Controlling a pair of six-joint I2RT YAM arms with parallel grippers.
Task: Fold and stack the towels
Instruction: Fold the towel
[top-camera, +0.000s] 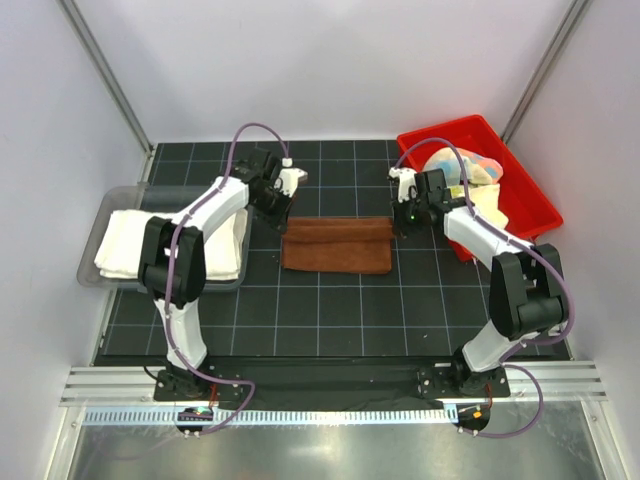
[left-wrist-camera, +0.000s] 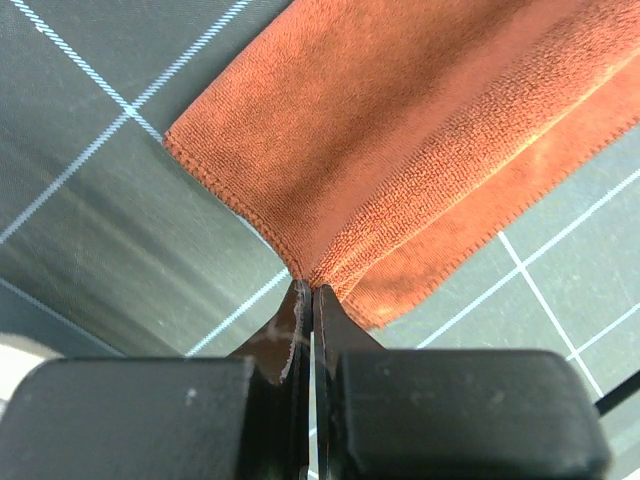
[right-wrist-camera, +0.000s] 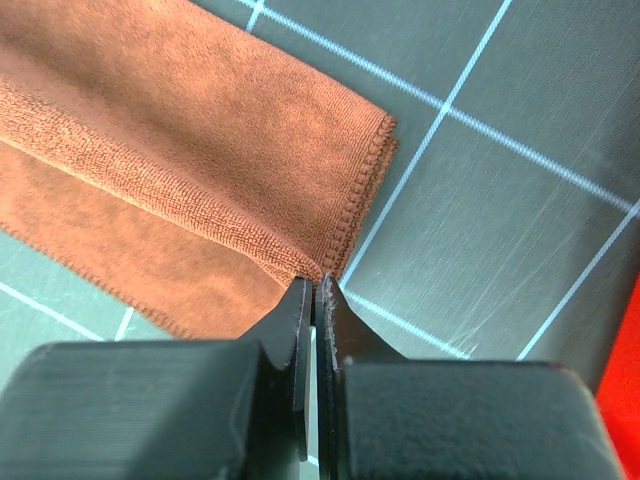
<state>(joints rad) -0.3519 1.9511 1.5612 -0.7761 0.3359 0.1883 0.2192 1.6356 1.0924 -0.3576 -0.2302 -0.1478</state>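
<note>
The brown towel (top-camera: 336, 246) lies folded in the middle of the dark grid mat. My left gripper (top-camera: 284, 217) is shut on its far left corner, as the left wrist view (left-wrist-camera: 307, 283) shows with the cloth (left-wrist-camera: 400, 130) pinched at the fingertips. My right gripper (top-camera: 396, 222) is shut on its far right corner, seen in the right wrist view (right-wrist-camera: 314, 282) with the cloth (right-wrist-camera: 180, 150) folded over itself. A cream-white towel (top-camera: 170, 242) lies folded in the clear tray (top-camera: 97, 243) at the left. Pastel and yellow towels (top-camera: 462, 170) lie crumpled in the red bin (top-camera: 525, 185) at the right.
The dark grid mat (top-camera: 330, 310) covers the table between the clear tray and the red bin. White walls enclose the sides and back. A metal rail (top-camera: 320, 385) runs along the near edge by the arm bases.
</note>
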